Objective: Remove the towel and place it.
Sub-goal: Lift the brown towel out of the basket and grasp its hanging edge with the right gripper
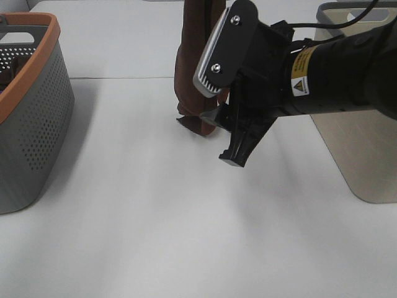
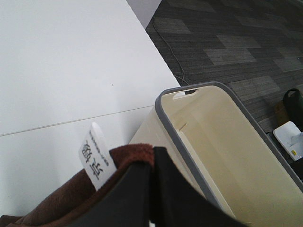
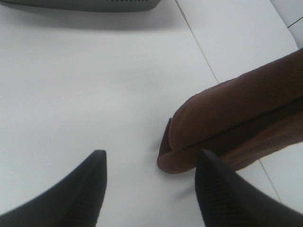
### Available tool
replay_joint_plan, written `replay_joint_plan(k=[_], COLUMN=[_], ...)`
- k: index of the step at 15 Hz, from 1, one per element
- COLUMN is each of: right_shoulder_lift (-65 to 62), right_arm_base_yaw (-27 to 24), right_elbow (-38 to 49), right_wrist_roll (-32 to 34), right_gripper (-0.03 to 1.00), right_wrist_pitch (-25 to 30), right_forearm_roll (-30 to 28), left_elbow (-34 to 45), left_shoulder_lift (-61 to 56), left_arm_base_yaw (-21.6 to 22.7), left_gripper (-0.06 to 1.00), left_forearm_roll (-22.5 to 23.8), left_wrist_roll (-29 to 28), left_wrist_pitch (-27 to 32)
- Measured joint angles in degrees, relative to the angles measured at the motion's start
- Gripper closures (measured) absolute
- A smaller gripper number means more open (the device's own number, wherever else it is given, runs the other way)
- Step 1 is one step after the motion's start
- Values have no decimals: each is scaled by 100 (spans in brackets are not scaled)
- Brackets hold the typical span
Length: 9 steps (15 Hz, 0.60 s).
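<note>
The dark brown towel hangs folded down from above the exterior high view's top edge, its lower end just over the white table. My left gripper is shut on the towel beside its white tag; that gripper is out of the exterior view. My right gripper reaches in from the right, level with the towel's lower end. In the right wrist view the right gripper is open, and the towel's end lies just beyond the fingertips, in line with the gap between the two.
A grey perforated basket with an orange rim stands at the left. A beige basket with a grey rim stands at the right, close below the left gripper. White table lies between them.
</note>
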Motion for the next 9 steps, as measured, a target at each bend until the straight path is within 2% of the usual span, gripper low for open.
replay_joint_plan(k=[1,5,9], right_shoulder_lift=[344,877,1031], right_arm_base_yaw=[0,0,0], right_elbow=[-23,-246,-390], right_wrist_roll=[0,-206,-1490], right_gripper=[45,47,47], right_wrist_pitch=[-435,-670,-533], right_forearm_roll=[103,865,2120], left_elbow=[0,0,0], left_shoulder_lift=[0,0,0], left_arm_base_yaw=[0,0,0], left_gripper=[94,94,94], left_forearm_roll=[-6,-11,-17], left_wrist_roll=[0,0,0], left_wrist_pitch=[0,-6,-6])
